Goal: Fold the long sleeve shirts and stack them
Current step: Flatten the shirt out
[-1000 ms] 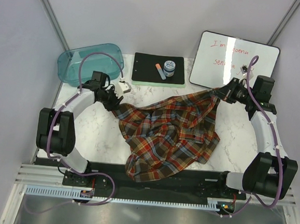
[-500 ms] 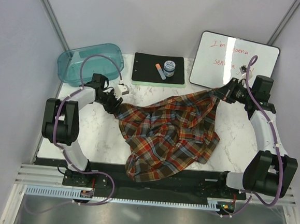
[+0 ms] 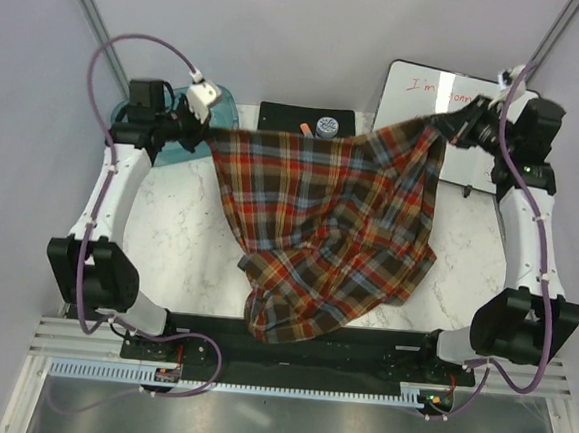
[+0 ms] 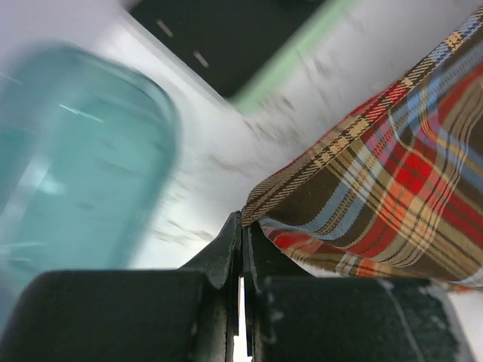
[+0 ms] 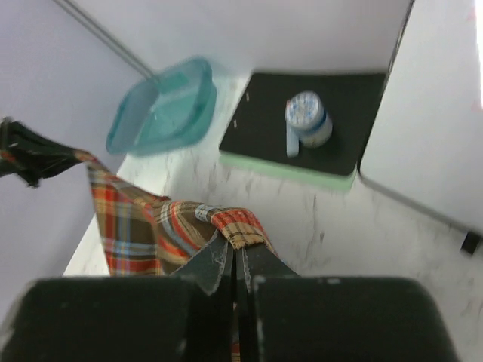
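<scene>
We show the left claw (image 4: pixel 243 226) and right claw (image 5: pixel 235 253) each pinching an edge of the plaid shirt (image 3: pixel 329 230), which hangs stretched between them, its lower part on the tabletop (image 3: pixel 178 228). A teal bin (image 5: pixel 162 105) lies beside the left claw; the black pad (image 5: pixel 347 121) and jar (image 5: pixel 307 119) sit beyond the span; the whiteboard (image 5: pixel 438 113) is behind the right claw.

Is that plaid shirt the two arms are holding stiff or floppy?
Probably floppy: the plaid shirt sags in folds between the left gripper and the right gripper, its lower part bunched up. Likely light too, since small pinches at two corners carry it.
</scene>
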`<action>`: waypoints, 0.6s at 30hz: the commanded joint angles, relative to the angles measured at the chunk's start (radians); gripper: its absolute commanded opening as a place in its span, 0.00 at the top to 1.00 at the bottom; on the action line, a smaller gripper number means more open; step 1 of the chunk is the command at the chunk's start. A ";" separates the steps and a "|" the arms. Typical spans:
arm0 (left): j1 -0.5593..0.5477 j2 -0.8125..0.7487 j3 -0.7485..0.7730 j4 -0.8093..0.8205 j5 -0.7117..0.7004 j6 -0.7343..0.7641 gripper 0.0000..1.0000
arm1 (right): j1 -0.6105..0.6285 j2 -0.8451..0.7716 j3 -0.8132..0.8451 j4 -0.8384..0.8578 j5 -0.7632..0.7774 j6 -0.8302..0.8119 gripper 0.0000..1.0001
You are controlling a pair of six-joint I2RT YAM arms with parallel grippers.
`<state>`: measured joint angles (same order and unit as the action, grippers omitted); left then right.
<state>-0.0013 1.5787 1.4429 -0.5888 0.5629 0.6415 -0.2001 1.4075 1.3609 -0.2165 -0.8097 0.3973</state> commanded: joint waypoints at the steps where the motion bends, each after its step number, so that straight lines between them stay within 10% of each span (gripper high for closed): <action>1: 0.000 -0.149 0.210 0.027 -0.063 -0.126 0.98 | -0.016 0.013 0.220 0.190 0.064 0.093 1.00; 18: -0.009 -0.684 0.376 0.072 -0.172 -0.157 0.98 | -0.048 -0.606 0.417 0.229 0.598 -0.189 1.00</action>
<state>-0.0154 0.9874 1.7695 -0.5716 0.4633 0.5415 -0.2398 0.9192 1.6970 -0.0597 -0.4263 0.3397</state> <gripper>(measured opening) 0.025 0.010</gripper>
